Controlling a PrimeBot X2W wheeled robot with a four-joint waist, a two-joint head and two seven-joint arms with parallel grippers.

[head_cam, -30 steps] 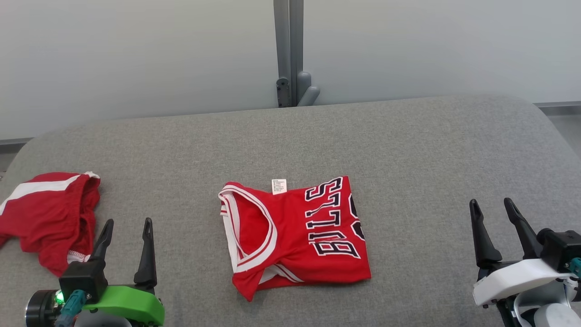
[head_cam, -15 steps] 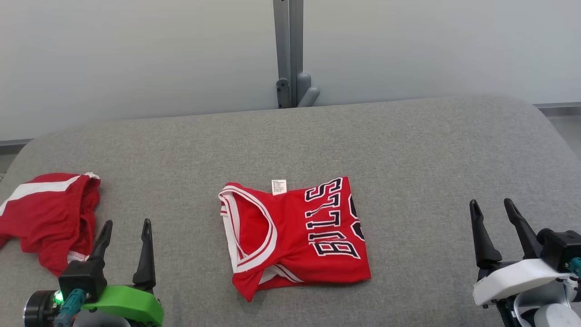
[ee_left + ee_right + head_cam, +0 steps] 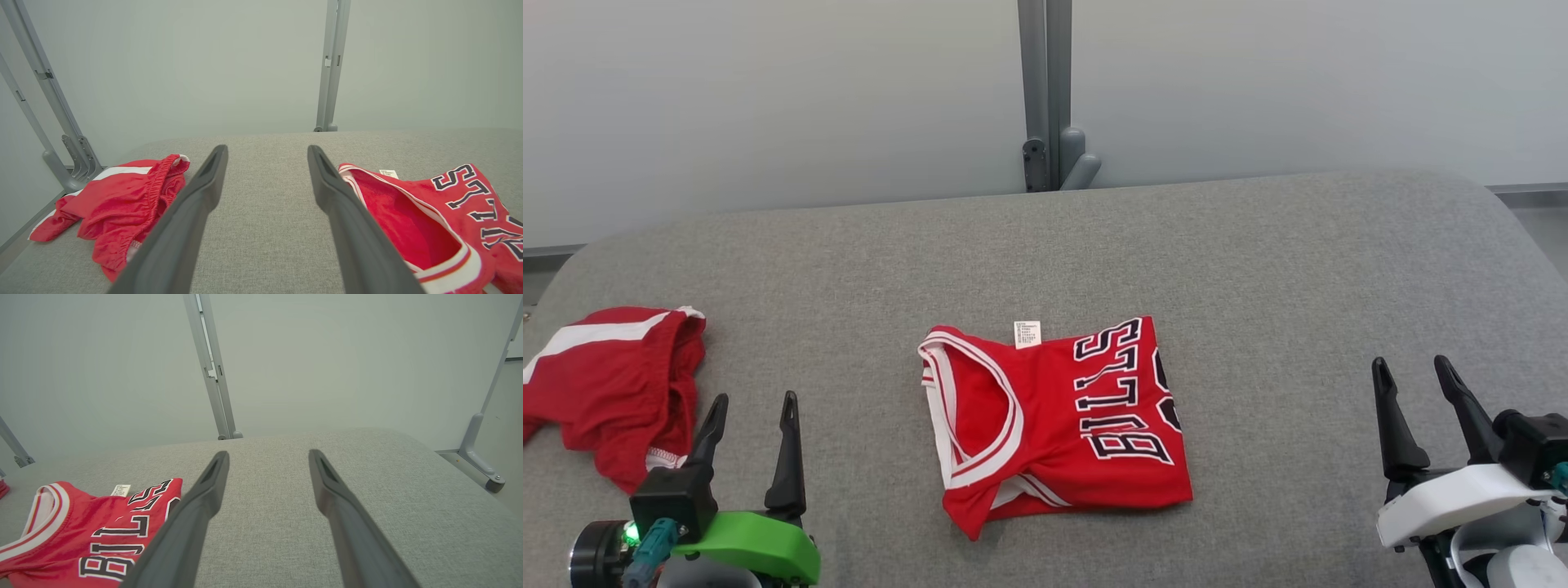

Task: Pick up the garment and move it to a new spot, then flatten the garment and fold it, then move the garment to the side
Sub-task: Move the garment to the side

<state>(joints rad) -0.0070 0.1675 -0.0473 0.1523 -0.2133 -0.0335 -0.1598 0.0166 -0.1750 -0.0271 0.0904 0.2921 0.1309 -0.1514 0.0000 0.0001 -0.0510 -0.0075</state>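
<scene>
Folded jersey (image 3: 1054,425) is found at the middle of the bench (image 3: 1258,269), between the claws. The left claw (image 3: 754,400) and right claw (image 3: 1410,363) are held apart, empty. Fold seems complete, possibly loose underneath. Both side edges should be pinched and lifted level.

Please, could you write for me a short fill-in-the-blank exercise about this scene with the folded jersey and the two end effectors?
1. The folded jersey on the grey surface is ____ with black letters.
2. The left end effector and the right end effector both stand ____, holding nothing.
3. The crumpled red garment lies on the robot's ____ side of the jersey.
4. The small label at the jersey's far edge is ____ in colour.
Missing words: red; open; left; white.
</scene>
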